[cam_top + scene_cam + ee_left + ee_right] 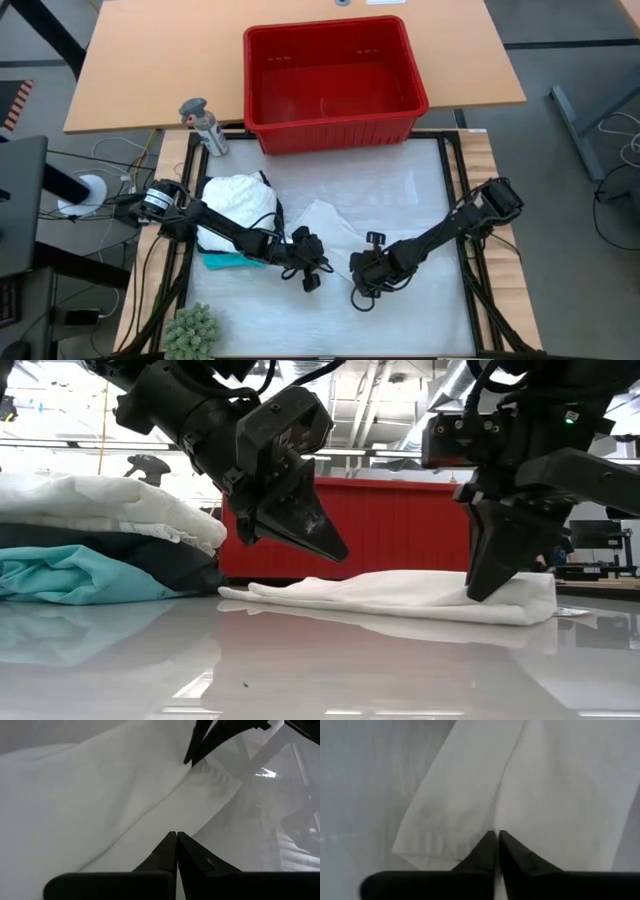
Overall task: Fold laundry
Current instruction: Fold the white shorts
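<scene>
White garment point(325, 222) lay flat mid-table, long axis running left to right | right gripper point(487, 592) pinched together on its right end | left gripper point(335, 550) closed, empty, hovering above its left end | folded pile point(236, 200) sat at left.

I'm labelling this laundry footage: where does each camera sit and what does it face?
High: overhead, looking down on white garment, both arms.
Low: table height, facing red basket, both grippers.
Left wrist: behind shut left gripper, over the garment.
Right wrist: behind right gripper, at the garment's edge.
All four share the garment.
</scene>
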